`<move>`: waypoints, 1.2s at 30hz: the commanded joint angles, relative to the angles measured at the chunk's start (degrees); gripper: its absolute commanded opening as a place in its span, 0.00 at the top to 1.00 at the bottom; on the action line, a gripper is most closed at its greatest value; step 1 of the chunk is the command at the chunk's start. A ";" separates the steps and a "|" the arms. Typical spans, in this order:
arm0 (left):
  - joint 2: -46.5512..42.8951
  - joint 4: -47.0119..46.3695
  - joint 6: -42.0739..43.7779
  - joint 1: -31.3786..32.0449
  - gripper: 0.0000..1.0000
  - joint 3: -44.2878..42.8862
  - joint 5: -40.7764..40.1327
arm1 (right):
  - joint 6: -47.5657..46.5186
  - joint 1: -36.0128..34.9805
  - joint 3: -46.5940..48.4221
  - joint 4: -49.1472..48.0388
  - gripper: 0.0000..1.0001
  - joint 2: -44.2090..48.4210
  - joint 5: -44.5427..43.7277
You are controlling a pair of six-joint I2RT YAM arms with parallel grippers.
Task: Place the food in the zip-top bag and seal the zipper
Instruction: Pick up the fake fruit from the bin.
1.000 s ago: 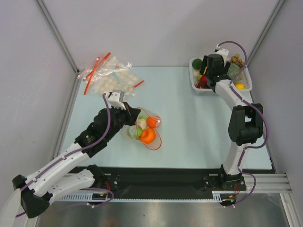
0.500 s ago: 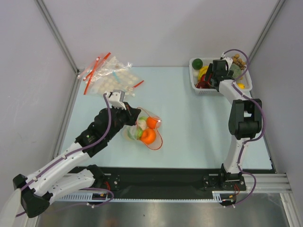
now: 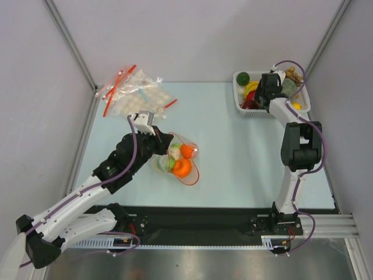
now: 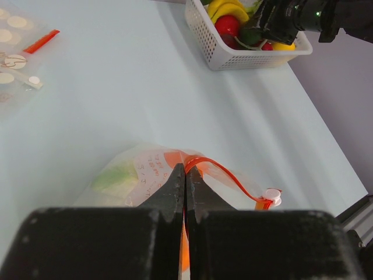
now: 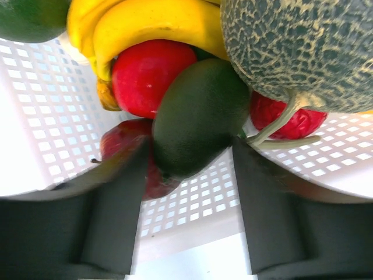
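Since a second ago your right arm has moved down over the basket (image 3: 247, 112); your left arm has not budged.

Upper left: disc-dotted bags (image 3: 137, 96).

Centre-left: left gripper (image 4: 185, 175) clenched on the zipper (image 4: 224, 175) of the zip-top bag (image 3: 191, 174), with oranges (image 3: 182, 168) inside.

Upper right: right gripper (image 5: 189, 169) straddles a dark green oval piece (image 5: 198, 116). You cannot tell whether it pinches yet.

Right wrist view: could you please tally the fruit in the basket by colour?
Yellow: 1, the banana bunch.
Red: 3, a bright fruit, a darker fruit, a berry-like piece.
Green: 3, the dark oval fruit, the netted melon, a piece at top left.
Total: 7.
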State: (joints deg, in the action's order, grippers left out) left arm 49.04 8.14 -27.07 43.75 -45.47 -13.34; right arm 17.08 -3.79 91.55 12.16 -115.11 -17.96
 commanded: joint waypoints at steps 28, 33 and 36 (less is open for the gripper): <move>0.01 -3.92 -0.62 -0.15 1.00 -1.02 -0.02 | -0.74 -10.61 -10.58 -1.44 0.67 29.31 10.65; -0.08 -3.84 -0.53 -0.15 1.00 -1.02 -0.54 | 4.62 -12.73 -22.00 -6.53 0.66 45.19 20.56; 0.09 -3.84 -0.44 -0.15 1.00 -1.02 -0.54 | 4.98 -16.50 -25.61 -6.37 0.66 50.93 21.73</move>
State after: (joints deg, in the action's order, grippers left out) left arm 49.39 8.10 -27.05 43.75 -45.47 -13.37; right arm 19.73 -17.12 68.31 9.21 -69.30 -1.65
